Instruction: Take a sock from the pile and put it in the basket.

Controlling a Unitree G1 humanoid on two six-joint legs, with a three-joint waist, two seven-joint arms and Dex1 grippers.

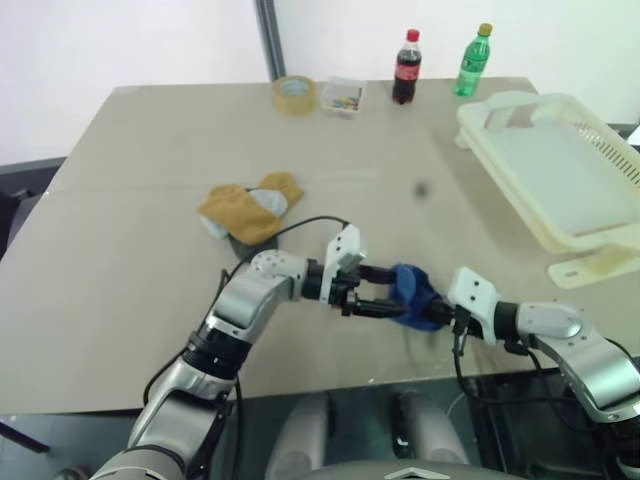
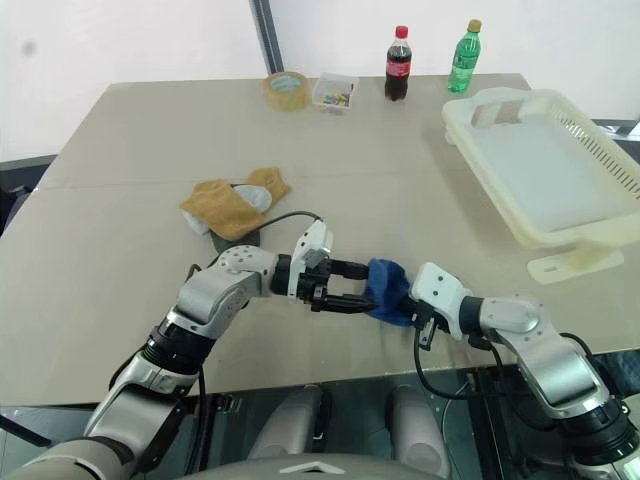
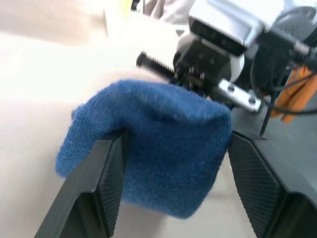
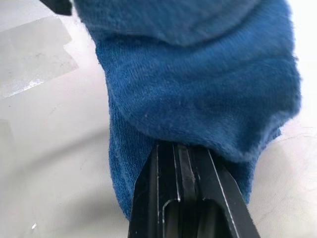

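1. One blue sock [image 1: 415,296] hangs just above the table [image 1: 130,250], between the two grippers, near the front edge.
2. It looks soft, light and floppy, so it will droop. I think a bunched-up part is best to pinch.
3. Right gripper [image 4: 190,148] is pinched tight on the sock.
4. Left gripper [image 1: 372,291] has its fingers apart, one on each side of the sock.
5. One basket [image 1: 560,235] sits well apart, on the right.
6. One pile [image 1: 248,208] of socks is behind, with two bottles at the back.

Head pair looks down across the table [image 1: 120,250] from above; both wrist cameras sit close on the sock [image 3: 158,144], sharing it.
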